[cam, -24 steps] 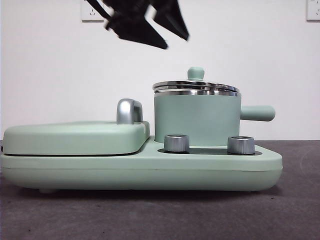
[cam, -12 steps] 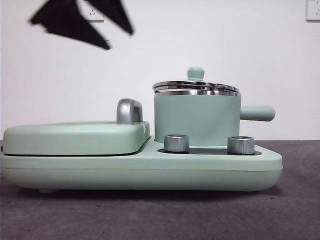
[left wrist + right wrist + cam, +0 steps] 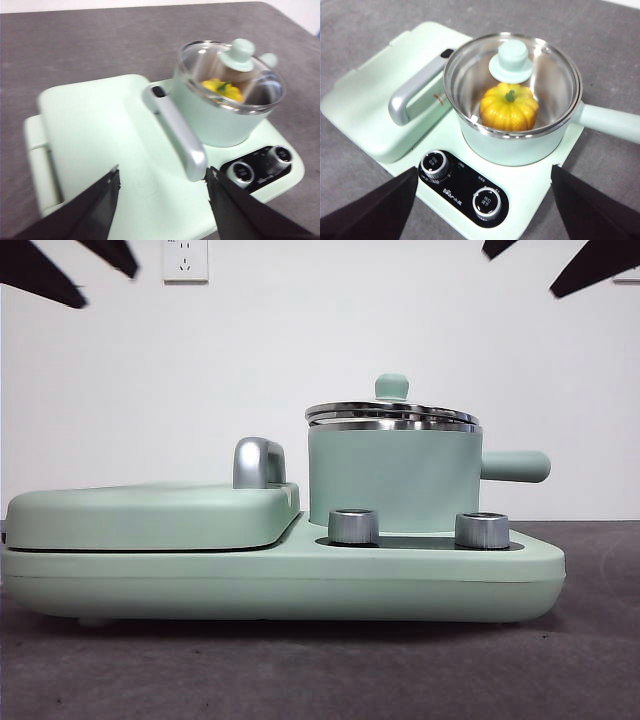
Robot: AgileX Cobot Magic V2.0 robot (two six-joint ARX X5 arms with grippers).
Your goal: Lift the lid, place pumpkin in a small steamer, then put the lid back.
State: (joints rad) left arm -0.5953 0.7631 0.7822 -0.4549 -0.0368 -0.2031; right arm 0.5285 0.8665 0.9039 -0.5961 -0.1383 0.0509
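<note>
The small steamer [image 3: 394, 477] stands on the right half of a mint-green cooker base, its stubby handle pointing right. The lid [image 3: 392, 410] rests on it, knob up. It also shows in the right wrist view [image 3: 512, 62] and the left wrist view [image 3: 239, 54]. The pumpkin [image 3: 509, 107] lies inside the steamer [image 3: 520, 140] under the glass, and it shows in the left wrist view [image 3: 223, 89] too. My left gripper [image 3: 162, 181] is open and empty, high above the griddle side. My right gripper [image 3: 482, 182] is open and empty, high above the knob panel.
A flat griddle cover [image 3: 150, 515] with a steel handle [image 3: 258, 462] fills the cooker's left half. Two steel dials [image 3: 353, 526] [image 3: 482, 530] sit on the front panel. Black jaw tips show at the top left [image 3: 45, 270] and top right [image 3: 590, 265] corners.
The gripper above the steamer has drawn away to the upper left corner. Black tips of the other gripper have come into the upper right corner. The lid and steamer have not moved.
</note>
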